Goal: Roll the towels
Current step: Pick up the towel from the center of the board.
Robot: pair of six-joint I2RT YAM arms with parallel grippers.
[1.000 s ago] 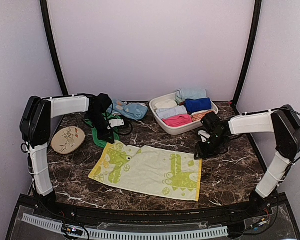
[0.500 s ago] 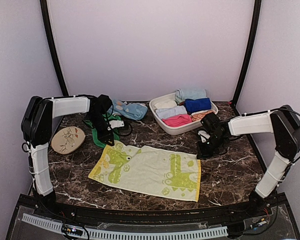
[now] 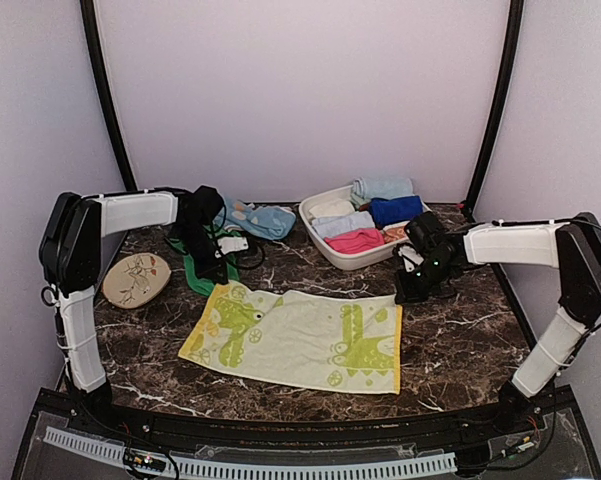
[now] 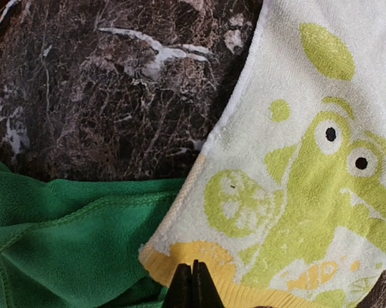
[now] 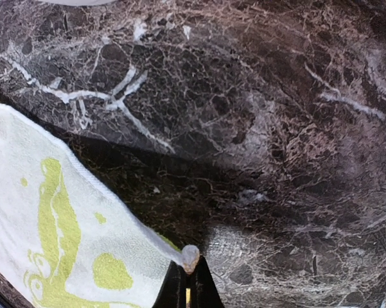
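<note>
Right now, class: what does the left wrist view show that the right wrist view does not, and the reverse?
Left wrist only: the green towel, bunched against the yellow hem of the printed towel, plus that towel's crocodile face. The left pincer is shut at the hem. Right wrist only: the right pincer shut on a raised white corner of the printed towel, with shadow beneath it. Both: the printed towel, the dark marble table, and closed pincer tips at the bottom edge.
</note>
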